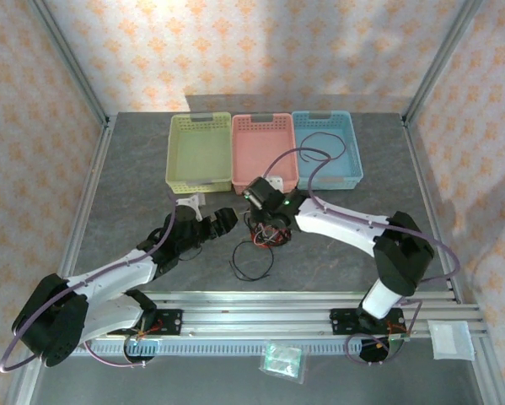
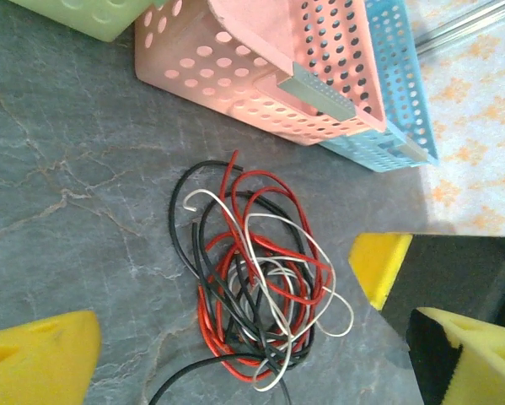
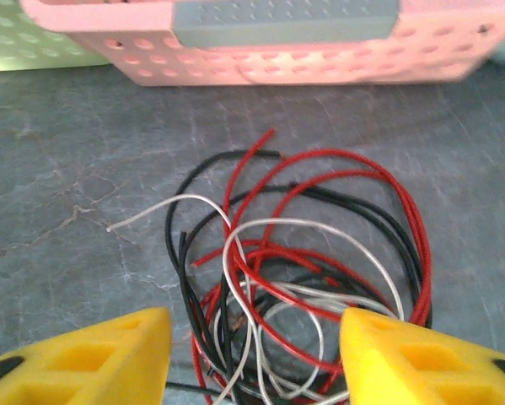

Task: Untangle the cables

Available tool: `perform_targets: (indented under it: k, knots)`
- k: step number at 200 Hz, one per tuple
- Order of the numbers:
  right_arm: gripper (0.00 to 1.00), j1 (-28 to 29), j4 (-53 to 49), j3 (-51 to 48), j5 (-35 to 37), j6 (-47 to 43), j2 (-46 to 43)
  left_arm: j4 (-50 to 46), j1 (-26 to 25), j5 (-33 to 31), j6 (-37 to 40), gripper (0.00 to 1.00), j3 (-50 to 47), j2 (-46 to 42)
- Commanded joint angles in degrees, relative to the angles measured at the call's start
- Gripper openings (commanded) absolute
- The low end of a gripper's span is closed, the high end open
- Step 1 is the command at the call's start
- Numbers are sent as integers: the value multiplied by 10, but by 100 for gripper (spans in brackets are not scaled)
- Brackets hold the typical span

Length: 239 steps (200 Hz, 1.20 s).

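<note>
Position: the cables [image 3: 303, 261] lie in one knot of red, black and white strands near the middle of the worktop [image 1: 134, 194], just in front of the pink basket [image 3: 319, 59] at the far edge. One black loop [image 1: 252, 279] trails out towards the near edge.

Right claw [image 3: 256, 346]: it hangs directly over the knot, fingers [image 3: 92, 354] partly apart. No strand is pinched, and I judge it empty.

Left claw [image 2: 252, 354]: it is on the knot's left side, spread wide and holding nothing.

Step in hand, as I judge it: picking a single strand out of the knot.

Recommendations:
- I would not close on the middle, where red, black and white cross thickly. That would lift the whole bundle.
- The white cable [image 3: 176, 202] has a free end pointing away from the knot, towards the left edge. It looks like the cleanest take.
- I should bring the right claw down on that strand only, near its end.
- I would then draw low and slow away from the knot while the left claw pins the rest.
- I cannot tell how tightly the strands are interlocked.
</note>
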Motion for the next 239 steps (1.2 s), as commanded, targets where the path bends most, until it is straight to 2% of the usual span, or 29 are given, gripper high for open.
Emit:
perform_targets:
  k: [1, 17, 57, 79, 102, 146, 239]
  knots:
    - [57, 37, -118, 41, 73, 109, 23, 116, 17, 58, -52, 94, -31, 17]
    - [57, 56, -118, 44, 60, 117, 34, 160, 31, 78, -76, 95, -49, 32]
    - [56, 61, -91, 22, 33, 130, 42, 247, 85, 118, -115, 94, -89, 53]
    - [55, 61, -81, 31, 32, 121, 61, 214, 89, 113, -93, 94, -71, 52]
    - [46, 61, -72, 35, 25, 114, 81, 171, 90, 95, -77, 96, -58, 47]
    - [45, 61, -74, 43, 38, 127, 106, 183, 91, 99, -77, 96, -61, 53]
    - [19, 61, -40, 33, 18, 133, 108, 191, 91, 103, -76, 96, -60, 66]
